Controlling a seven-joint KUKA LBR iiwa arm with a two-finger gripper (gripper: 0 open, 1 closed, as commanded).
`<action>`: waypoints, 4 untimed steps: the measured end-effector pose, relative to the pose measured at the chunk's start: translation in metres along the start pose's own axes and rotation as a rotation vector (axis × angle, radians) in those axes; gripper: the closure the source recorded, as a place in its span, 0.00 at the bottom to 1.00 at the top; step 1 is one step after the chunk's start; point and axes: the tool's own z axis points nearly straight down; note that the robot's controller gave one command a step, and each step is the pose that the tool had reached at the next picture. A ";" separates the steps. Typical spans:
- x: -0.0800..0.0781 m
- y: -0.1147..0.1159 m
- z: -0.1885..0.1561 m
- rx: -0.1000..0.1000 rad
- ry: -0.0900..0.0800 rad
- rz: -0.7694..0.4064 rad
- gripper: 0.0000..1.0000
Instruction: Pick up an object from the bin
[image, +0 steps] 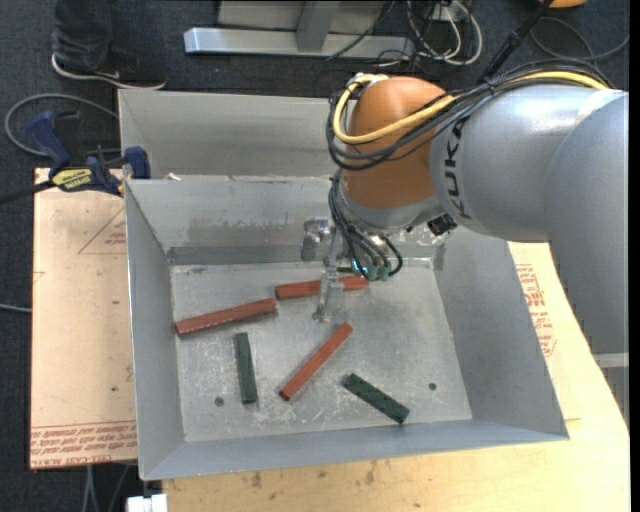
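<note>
Surroundings: dark floor with loose cables (30, 110) well beyond the gripper, past the bin's far-left corner.
Arm (540, 160): silver, reaching in from the right, with an orange cover (395, 115) and yellow and black cables directly above the gripper.
Bin (150, 330): grey metal, sloped walls, flat scuffed floor under the gripper.
Long red-brown bar (225, 317): flat on the floor, well to the gripper's left.
Slanted orange-red bar (315, 361): just beneath the gripper's tip in the view, apart from it.
Short red bar (298, 291): nearest thing, crossed near its right end by the gripper; contact not clear.
Dark green bars: one (244, 367) down-left of the gripper, one (375, 397) down-right, both well apart from it.
Gripper (322, 312): low over the floor at the short red bar; whether spread or closed, cannot tell.
Progress: judged early; all five bars lying on the floor, nothing raised; closing on a bar and lifting it out left to do.
Writing: "KUKA" in dark letters (456, 170) on the arm, up-right of the gripper, partly hidden.
</note>
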 end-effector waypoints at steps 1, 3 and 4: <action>-0.011 -0.040 0.087 0.000 0.000 0.020 0.00; -0.014 -0.038 0.082 -0.001 -0.010 0.021 0.00; -0.015 -0.038 0.082 -0.001 -0.010 0.022 0.00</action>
